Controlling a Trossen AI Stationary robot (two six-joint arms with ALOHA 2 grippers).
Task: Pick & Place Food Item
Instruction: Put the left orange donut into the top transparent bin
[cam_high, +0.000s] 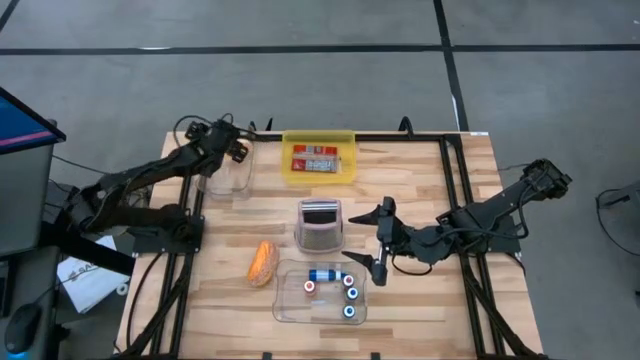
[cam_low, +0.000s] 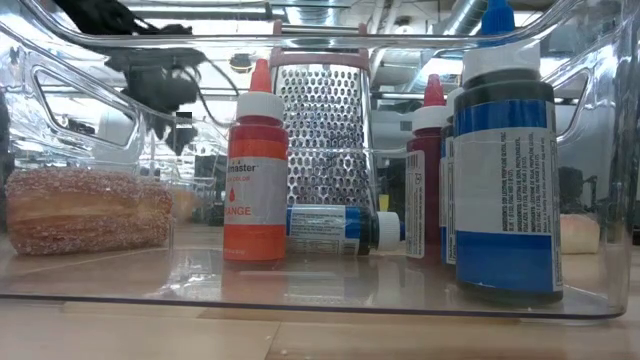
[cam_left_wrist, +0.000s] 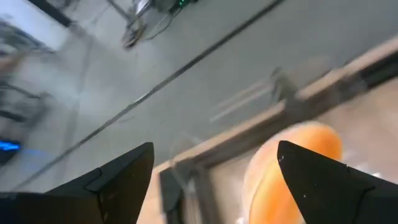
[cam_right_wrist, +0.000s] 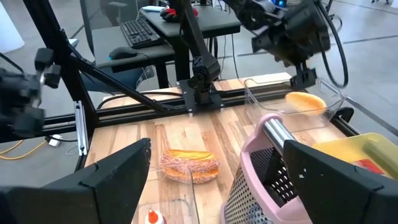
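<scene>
Orange bun (cam_left_wrist: 292, 168) blurred in clear bin (cam_high: 228, 175) | left gripper (cam_left_wrist: 214, 165) spread wide, empty | right gripper (cam_high: 366, 236) agape, empty

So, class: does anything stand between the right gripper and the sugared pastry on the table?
Nothing visible blocks it. The right gripper, open, looks straight at the sugared pastry; the grater and the bottle tray flank the path closely.

High view: overhead, straight down on the whole wooden surface (cam_high: 420, 200).
Low view: surface level, close behind the clear plastic bin (cam_low: 320, 290).
Wrist views: look past each hand; both share the orange bun (cam_left_wrist: 292, 168) (cam_right_wrist: 305, 99).
</scene>
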